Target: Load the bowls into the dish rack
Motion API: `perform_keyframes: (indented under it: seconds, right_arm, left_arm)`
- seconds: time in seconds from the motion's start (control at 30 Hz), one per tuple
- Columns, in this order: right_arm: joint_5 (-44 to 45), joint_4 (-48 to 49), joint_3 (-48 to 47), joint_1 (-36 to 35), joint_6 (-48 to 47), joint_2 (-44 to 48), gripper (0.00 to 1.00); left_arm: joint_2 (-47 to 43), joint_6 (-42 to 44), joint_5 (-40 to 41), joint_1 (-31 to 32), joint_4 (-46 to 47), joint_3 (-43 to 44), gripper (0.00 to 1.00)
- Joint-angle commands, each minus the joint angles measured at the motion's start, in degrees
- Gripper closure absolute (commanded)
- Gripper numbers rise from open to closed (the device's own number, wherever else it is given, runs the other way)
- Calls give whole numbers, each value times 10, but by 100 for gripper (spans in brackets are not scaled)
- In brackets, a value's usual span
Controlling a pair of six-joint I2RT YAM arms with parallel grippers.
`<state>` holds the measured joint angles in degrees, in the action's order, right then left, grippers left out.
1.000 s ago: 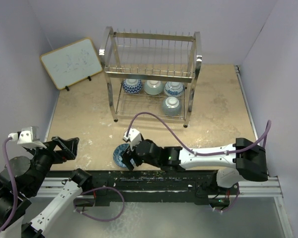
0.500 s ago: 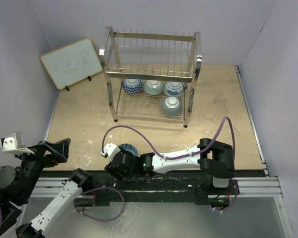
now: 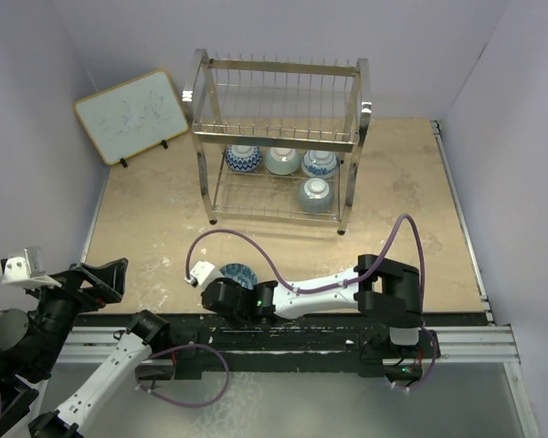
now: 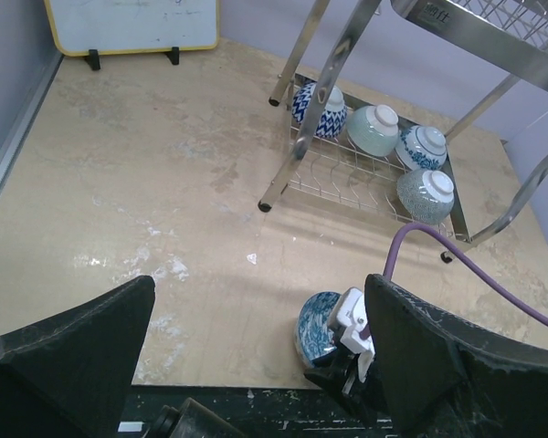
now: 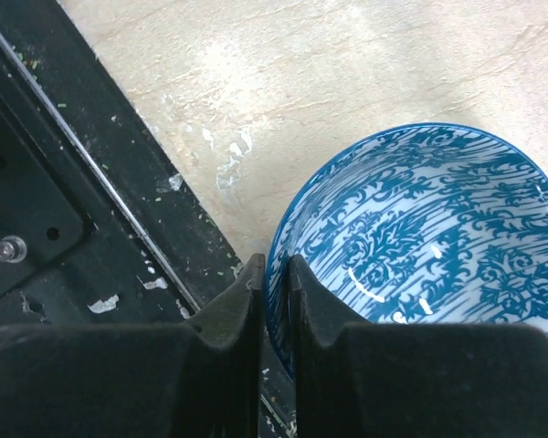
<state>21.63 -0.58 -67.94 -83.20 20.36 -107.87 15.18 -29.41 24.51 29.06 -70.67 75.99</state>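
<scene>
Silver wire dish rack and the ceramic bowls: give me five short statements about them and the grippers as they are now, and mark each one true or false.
1. The plain mint green bowl sits on the lower tier of the silver wire dish rack. True.
2. The rack's upper tier holds a bowl. False: the upper tier holds nothing.
3. The right gripper pinches the rim of the blue-patterned ceramic bowl near the front edge of the table. True.
4. The left gripper is shut on a bowl. False: its fingers are spread wide apart and hold nothing.
5. The wood-framed whiteboard stands right of the rack in the top view. False: it stands to the rack's left.
</scene>
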Motion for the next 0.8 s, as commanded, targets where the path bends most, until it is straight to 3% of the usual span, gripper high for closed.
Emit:
perform_keyframes:
  seconds: [0.0, 0.27, 0.47, 0.77]
  right_arm:
    - [19, -5, -14, -1, 33, 28, 87]
    - [-64, 72, 18, 15, 65, 110, 91]
    - [-262, 205, 67, 103, 116, 164, 91]
    - [-445, 364, 94, 218, 233, 150, 92]
  left_arm:
    - [-3, -4, 7, 4, 8, -4, 1]
    - [-3, -2, 8, 4, 9, -1, 1]
    - [1, 3, 10, 4, 10, 13, 1]
    - [18, 20, 15, 5, 13, 48, 1]
